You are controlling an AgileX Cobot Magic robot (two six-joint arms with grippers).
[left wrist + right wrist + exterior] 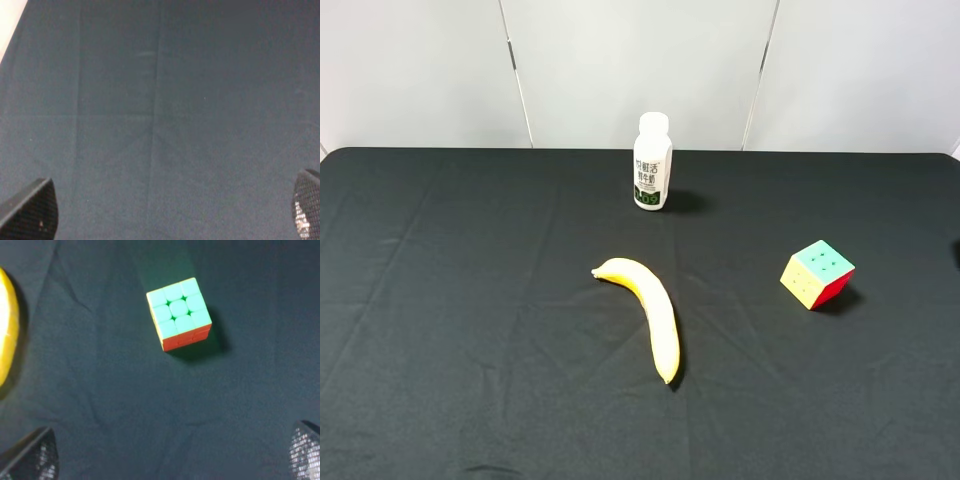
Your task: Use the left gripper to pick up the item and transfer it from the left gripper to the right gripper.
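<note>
The puzzle cube point(817, 274) sits on the black cloth at the right of the table, green face up, with yellow and red sides showing. In the right wrist view the cube point(178, 313) lies ahead of my right gripper point(167, 455), which is open and empty with its fingertips point(32, 455) wide apart. My left gripper point(167, 215) is also open and empty, with its fingertips point(30, 210) over bare cloth; the cube does not show in that view. Neither arm appears in the exterior high view.
A yellow banana point(645, 310) lies in the middle of the table, and its edge shows in the right wrist view point(6, 325). A white bottle point(652, 162) stands upright at the back centre. The black cloth point(470, 300) covers the table, with white walls behind.
</note>
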